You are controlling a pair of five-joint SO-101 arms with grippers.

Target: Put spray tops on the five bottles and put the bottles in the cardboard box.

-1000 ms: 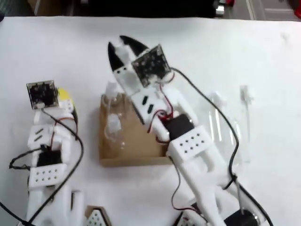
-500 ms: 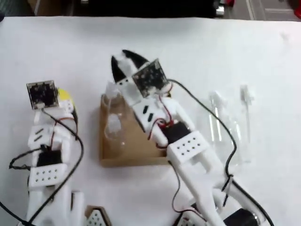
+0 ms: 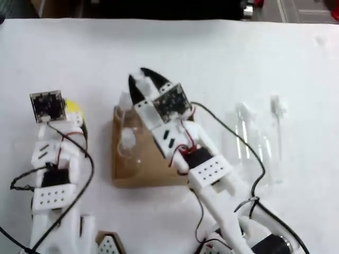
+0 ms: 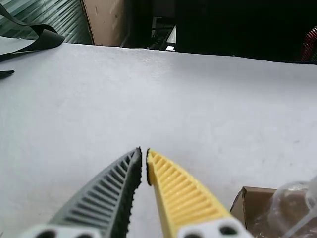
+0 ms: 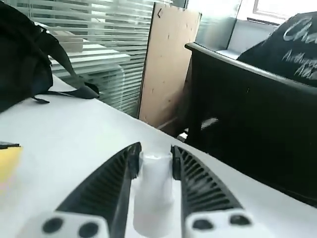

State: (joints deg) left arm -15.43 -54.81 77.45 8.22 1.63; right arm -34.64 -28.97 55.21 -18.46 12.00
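Brown cardboard box (image 3: 151,181), white spray top (image 5: 153,191)

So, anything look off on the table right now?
Nothing spilled or broken. Clear bottles lie flat on the table right of the cardboard box, a loose spray top beside them. Right gripper grips a white top squarely.

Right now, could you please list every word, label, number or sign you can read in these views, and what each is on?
Nothing can be read with certainty.
Pale script on the dark panel behind the table: blurred and cut off, unreadable.
Brown cardboard box: no print visible.
Square black circuit board on the right arm: markings too small to read.
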